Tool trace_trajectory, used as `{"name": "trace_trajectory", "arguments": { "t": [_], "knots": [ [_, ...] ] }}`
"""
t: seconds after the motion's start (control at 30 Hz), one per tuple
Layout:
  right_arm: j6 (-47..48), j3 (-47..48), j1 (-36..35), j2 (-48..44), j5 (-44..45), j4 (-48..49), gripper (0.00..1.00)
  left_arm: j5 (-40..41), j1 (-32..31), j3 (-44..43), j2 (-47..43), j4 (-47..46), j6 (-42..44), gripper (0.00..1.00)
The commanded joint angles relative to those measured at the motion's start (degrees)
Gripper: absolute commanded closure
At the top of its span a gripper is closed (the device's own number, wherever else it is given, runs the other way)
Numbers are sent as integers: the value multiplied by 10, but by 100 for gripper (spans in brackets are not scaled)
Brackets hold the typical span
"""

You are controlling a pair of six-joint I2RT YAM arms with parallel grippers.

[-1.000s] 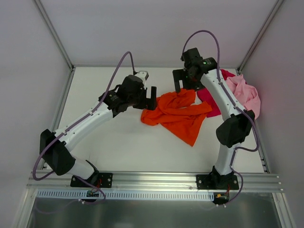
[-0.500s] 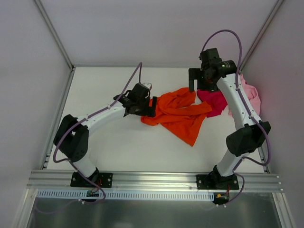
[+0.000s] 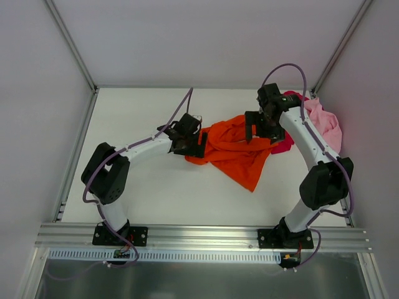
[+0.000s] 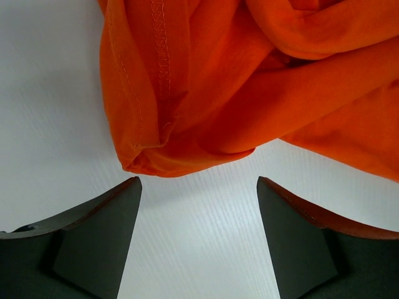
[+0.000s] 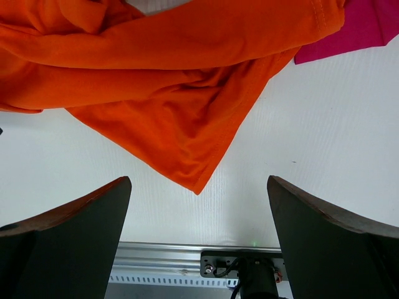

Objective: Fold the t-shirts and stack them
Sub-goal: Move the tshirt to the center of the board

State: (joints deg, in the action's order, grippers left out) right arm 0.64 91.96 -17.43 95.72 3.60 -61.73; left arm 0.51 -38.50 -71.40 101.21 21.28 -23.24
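Observation:
The bright orange t-shirt (image 3: 234,151) lies crumpled mid-table; it also shows in the left wrist view (image 4: 249,81) and the right wrist view (image 5: 162,75). The crimson-magenta t-shirt (image 3: 283,142) lies behind the right arm, with a corner in the right wrist view (image 5: 368,25). The light pink t-shirt (image 3: 324,121) lies at the far right. My left gripper (image 3: 198,143) is open and empty at the orange shirt's left edge, low over the table (image 4: 198,205). My right gripper (image 3: 262,129) is open and empty above the orange shirt's far right part (image 5: 198,205).
The white table (image 3: 137,180) has an aluminium rail (image 3: 199,235) along its near edge and white walls around. The right arm's base (image 5: 249,274) shows in the right wrist view.
My left gripper came down to the orange shirt's left edge. My right gripper swung out towards the far right, then came back and lowered over the orange shirt.

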Motion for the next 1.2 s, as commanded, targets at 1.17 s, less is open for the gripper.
{"name": "trace_trajectory", "arguments": {
  "t": [1.17],
  "knots": [
    [-67,-282,-38,-235,-105,-41,7,58,26,-67,61,-8,32,33]
  ]
}}
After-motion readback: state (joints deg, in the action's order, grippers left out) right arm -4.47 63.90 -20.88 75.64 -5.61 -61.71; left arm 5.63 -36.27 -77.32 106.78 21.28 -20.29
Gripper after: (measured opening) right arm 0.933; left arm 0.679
